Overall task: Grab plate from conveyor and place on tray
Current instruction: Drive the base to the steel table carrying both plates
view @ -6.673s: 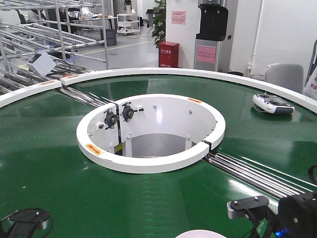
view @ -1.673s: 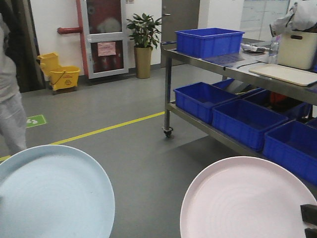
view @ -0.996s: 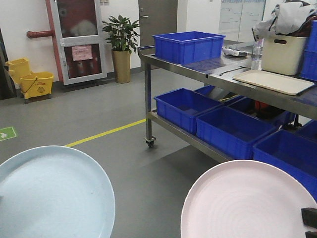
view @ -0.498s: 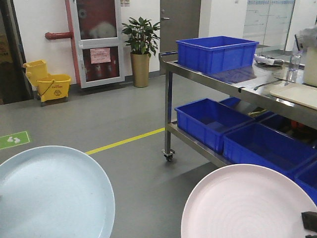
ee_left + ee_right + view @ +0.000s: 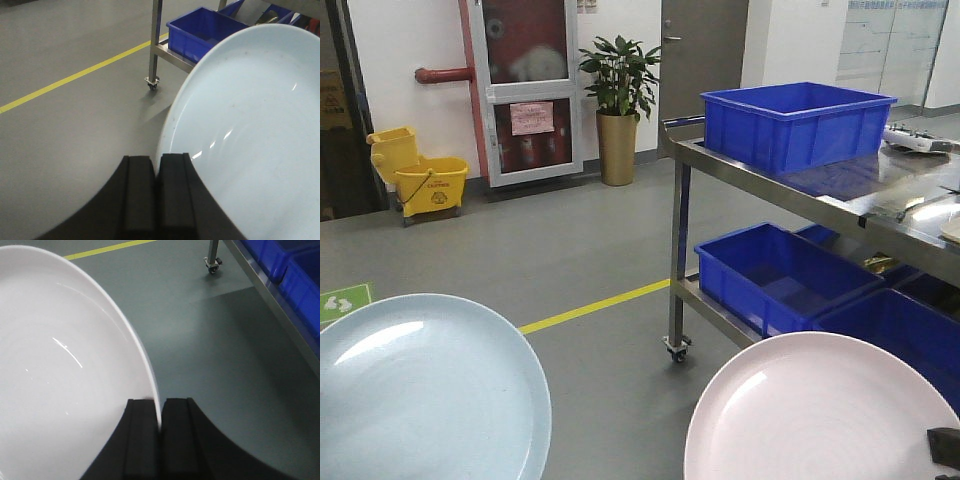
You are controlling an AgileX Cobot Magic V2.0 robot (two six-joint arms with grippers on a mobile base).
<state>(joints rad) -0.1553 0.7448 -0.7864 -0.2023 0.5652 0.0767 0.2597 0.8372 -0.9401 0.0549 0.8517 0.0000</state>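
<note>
We held the plate (image 5: 65, 365) by its rim in the right claw (image 5: 160, 412), closed tight on it, over the floor (image 5: 210, 340) near the trolley. The left claw (image 5: 156, 167) likewise pinched a blue plate (image 5: 250, 125). Pickup appeared complete. Placement remained, and the tray was only just in view.

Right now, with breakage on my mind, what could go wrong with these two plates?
The right gripper pinches the pink plate only at its rim, and the left gripper the blue plate likewise, over bare floor: a slip would likely break either. The pink plate could also clip the steel trolley.
</note>
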